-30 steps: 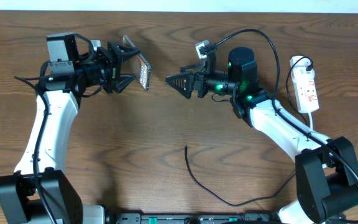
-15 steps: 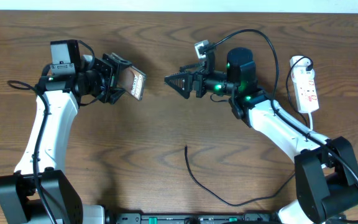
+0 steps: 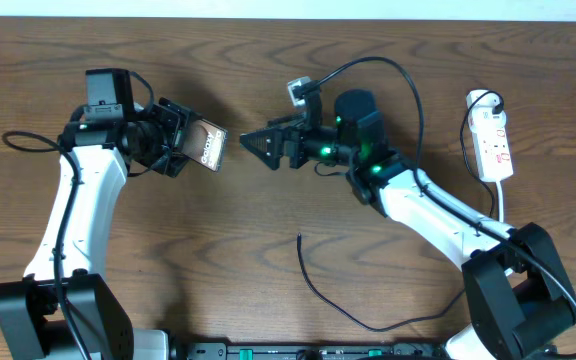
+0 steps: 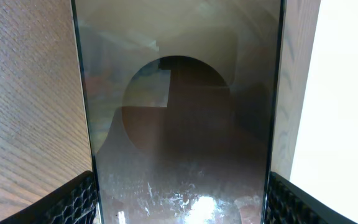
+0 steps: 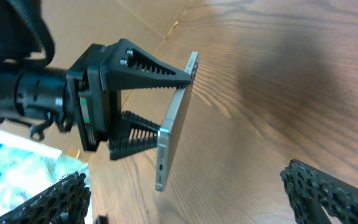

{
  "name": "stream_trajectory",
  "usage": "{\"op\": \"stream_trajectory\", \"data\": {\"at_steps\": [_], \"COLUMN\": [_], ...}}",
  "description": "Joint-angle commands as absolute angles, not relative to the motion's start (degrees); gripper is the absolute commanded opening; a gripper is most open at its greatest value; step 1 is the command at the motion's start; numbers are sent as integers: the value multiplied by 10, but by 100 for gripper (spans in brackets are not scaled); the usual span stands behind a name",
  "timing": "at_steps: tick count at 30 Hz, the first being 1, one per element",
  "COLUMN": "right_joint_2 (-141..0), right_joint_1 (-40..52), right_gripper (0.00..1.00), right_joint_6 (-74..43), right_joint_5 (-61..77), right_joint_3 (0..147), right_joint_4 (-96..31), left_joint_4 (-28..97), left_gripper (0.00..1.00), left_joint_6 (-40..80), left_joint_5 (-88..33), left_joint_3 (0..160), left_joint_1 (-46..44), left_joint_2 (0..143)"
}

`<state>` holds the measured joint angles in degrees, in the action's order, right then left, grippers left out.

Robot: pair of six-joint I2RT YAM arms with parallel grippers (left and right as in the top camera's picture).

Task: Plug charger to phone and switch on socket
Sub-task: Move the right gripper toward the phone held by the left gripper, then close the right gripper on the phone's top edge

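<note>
We hold the phone (image 3: 208, 147) aloft in the left gripper (image 3: 190, 149) | our right gripper (image 3: 257, 149) gapes wide, empty, facing it, apart | charger (image 3: 314, 286) lies loose on the table (image 3: 208, 260) near us | socket (image 3: 494, 141) far right | dark-grained wood, pale wall (image 3: 268, 8) beyond

A brown wooden table (image 3: 218, 260) with dark wavy grain fills almost the whole overhead view. Along the top edge of the frame runs a narrow pale strip (image 3: 388, 8). In the right wrist view, lower left, a blurred white and blue thing (image 5: 14, 165) shows; I cannot tell what it is.
</note>
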<state>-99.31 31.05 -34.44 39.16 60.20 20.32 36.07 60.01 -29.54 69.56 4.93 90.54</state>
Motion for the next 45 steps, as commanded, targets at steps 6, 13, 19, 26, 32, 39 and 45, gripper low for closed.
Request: {"op": "stream_trajectory", "data": {"at_steps": [6, 13, 19, 26, 32, 39, 45], "right_joint_2": [-995, -995, -995, -995, -995, -995, -995], "right_joint_1": [358, 375, 376, 396, 410, 410, 410], "right_gripper": [99, 99, 99, 99, 93, 90, 77], "right_joint_6": [-437, -437, -437, -437, -437, -437, -434], "right_joint_5": [274, 269, 269, 239, 226, 209, 200], "right_joint_3": [611, 611, 611, 611, 611, 611, 611], "right_joint_4": [199, 200, 195, 169, 169, 141, 139], "left_joint_4": [360, 360, 360, 360, 359, 360, 360], "left_gripper": [7, 7, 7, 7, 7, 7, 7], "left_joint_6": [650, 689, 734, 743, 749, 749, 749], "left_joint_5": [-261, -263, -292, -294, -289, -289, -291], "left_joint_3": [710, 710, 710, 710, 710, 710, 710], "left_joint_1": [15, 15, 15, 1, -19, -36, -47], "left_joint_2": [896, 896, 896, 896, 896, 896, 896]}}
